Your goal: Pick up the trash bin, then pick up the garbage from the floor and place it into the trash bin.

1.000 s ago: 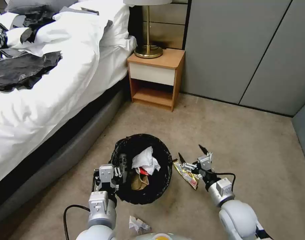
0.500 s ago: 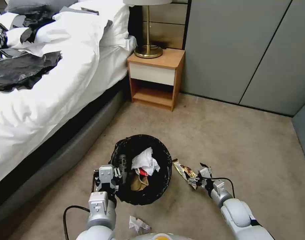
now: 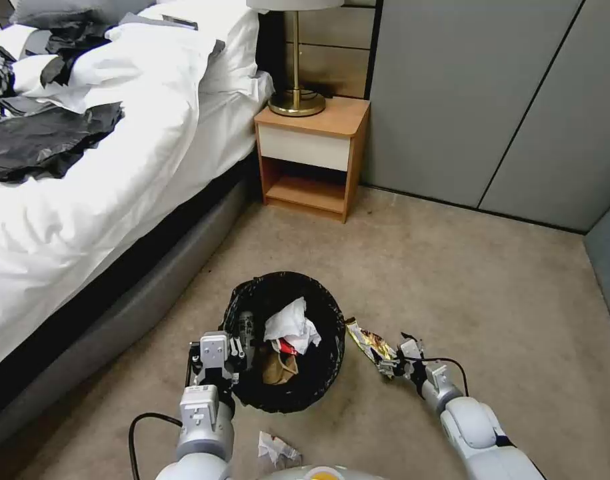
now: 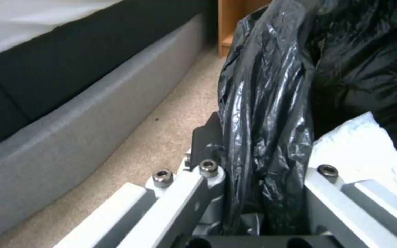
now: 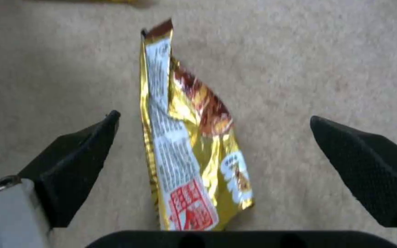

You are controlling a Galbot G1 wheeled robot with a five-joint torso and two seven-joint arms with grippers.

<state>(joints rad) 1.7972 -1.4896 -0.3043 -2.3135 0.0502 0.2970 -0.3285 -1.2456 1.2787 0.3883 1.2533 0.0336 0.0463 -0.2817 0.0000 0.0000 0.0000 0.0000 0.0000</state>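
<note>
Jaws: right gripper (image 5: 214, 120) spread wide, low over the carpet (image 3: 451, 280), straddling a gold snack wrapper (image 5: 191, 144), fingers not touching it. Left gripper (image 4: 258, 179) clamped on the bag-lined rim of the trash bin (image 3: 281, 337). Crumpled tissue (image 3: 275, 448) on the floor nearest the robot. Bin holds white tissue and a tan paper bag. Beyond: bed (image 3: 85, 200), nightstand (image 3: 311, 157).

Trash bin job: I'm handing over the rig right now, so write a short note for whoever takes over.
Left hand: shut on the trash bin's liner rim, by the bed.
Right hand: open, low over the carpet, fingers either side of the yellow wrapper, not closed.
Done: white tissue and tan paper bag are in the bin.
Left: the wrapper, plus crumpled paper on the floor nearer the robot.
</note>
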